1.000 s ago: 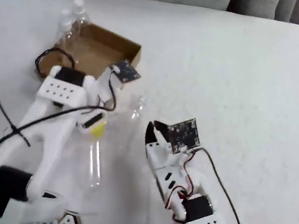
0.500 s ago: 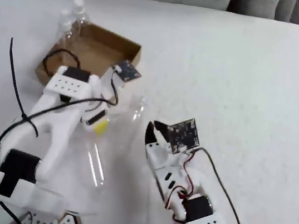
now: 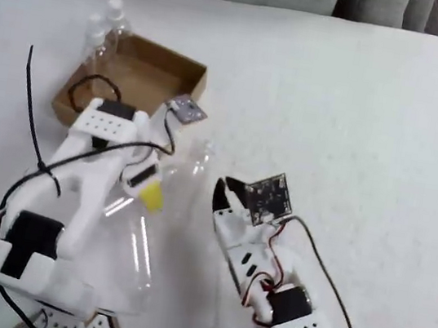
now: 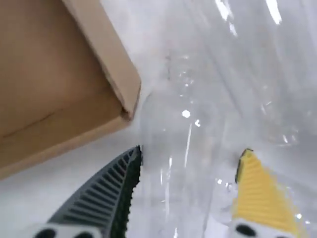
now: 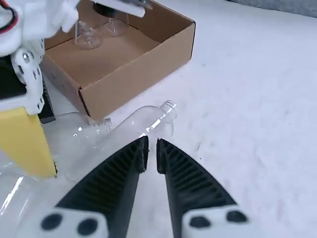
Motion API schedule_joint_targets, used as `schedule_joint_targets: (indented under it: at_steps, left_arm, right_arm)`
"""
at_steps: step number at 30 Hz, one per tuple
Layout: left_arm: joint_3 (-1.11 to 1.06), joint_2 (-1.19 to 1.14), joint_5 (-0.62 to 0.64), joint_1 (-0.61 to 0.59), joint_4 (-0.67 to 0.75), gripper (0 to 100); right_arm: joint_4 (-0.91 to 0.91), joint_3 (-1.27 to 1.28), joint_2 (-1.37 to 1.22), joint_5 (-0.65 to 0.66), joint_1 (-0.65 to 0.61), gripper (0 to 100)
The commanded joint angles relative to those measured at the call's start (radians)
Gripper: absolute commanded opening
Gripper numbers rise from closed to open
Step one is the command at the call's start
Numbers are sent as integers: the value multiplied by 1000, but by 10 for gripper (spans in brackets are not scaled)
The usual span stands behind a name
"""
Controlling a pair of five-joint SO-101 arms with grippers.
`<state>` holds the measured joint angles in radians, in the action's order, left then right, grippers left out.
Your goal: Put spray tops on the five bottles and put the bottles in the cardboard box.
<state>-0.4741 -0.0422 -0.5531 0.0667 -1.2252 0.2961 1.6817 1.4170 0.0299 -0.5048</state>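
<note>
The cardboard box (image 3: 145, 79) (image 5: 124, 54) lies at the far left of the table. Two clear bottles with spray tops (image 3: 108, 24) (image 5: 89, 34) stand in its far corner. My left gripper (image 3: 147, 184) (image 4: 190, 158) is just in front of the box's near corner, open around a clear uncapped bottle (image 4: 188, 148) (image 5: 94, 130) whose neck points at that corner. Its yellow finger (image 5: 25, 144) shows beside that bottle. A second uncapped bottle (image 3: 196, 161) (image 5: 148, 121) lies on the table beside it. My right gripper (image 3: 218, 195) (image 5: 151, 146) hovers nearly shut just behind this second bottle, holding nothing.
The white table (image 3: 359, 111) stretches wide to the right and far side of the box. Loose black cables (image 3: 32, 119) hang off the left arm. A box wall and corner (image 4: 106, 59) sit close to the left gripper.
The left arm has drawn back and swung toward the box, and the clear bottle under it has shifted and tilted with it. The right arm has stayed still.
</note>
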Motion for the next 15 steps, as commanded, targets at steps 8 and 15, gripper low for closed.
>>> schedule_joint_targets:
  at_steps: [8, 15]
  left_arm:
    - [-31, 10, 0, 8, -2, 124]
    - [-18, 13, -160, -1, -84, 24]
  right_arm:
    - [-5, 8, 8, 12, 1, 16]
    - [-5, 8, 8, 12, 1, 16]
